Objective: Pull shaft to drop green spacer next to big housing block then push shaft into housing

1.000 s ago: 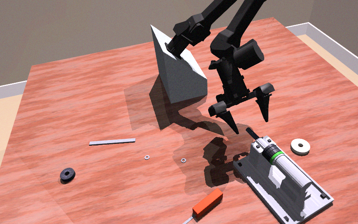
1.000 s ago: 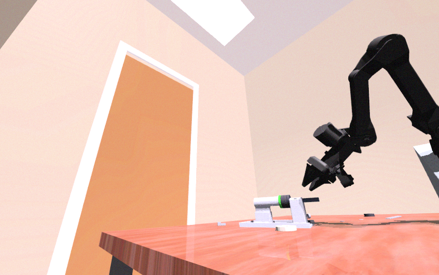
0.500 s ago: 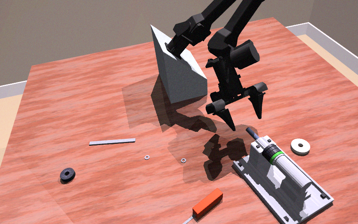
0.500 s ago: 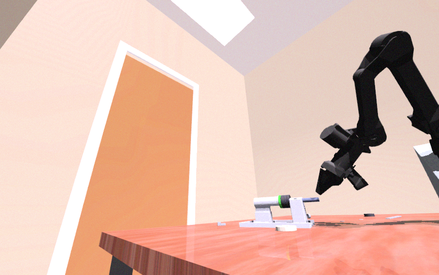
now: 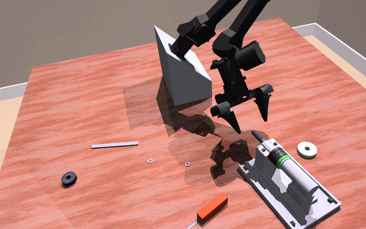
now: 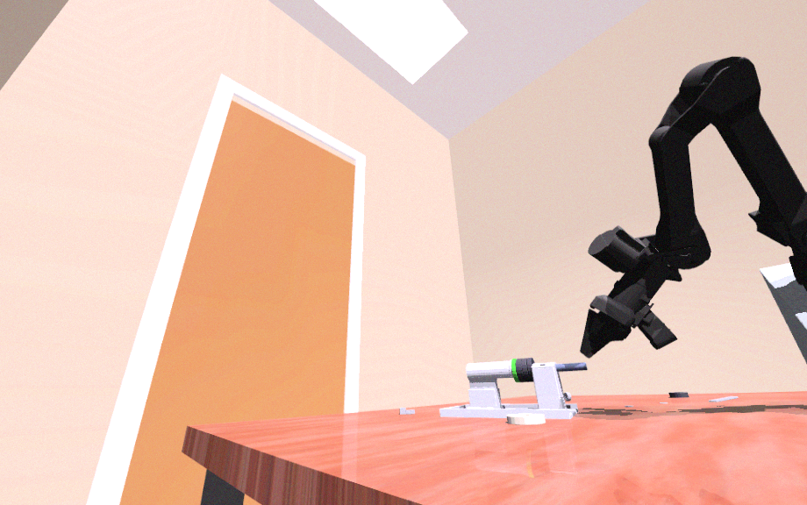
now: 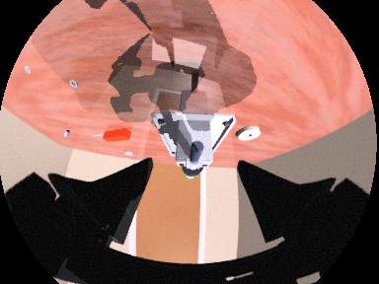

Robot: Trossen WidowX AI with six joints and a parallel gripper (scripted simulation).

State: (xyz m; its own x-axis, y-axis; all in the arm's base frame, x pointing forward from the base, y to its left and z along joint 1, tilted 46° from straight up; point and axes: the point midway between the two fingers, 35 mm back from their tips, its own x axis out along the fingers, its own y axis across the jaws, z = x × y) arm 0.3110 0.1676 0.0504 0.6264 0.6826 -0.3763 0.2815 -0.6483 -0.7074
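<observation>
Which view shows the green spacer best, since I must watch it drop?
The top view: the green spacer shows there as a broad band between the black spacers and the housing. The exterior view shows it side-on, as a narrow stripe. The wrist view gives just a greenish sliver.
</observation>
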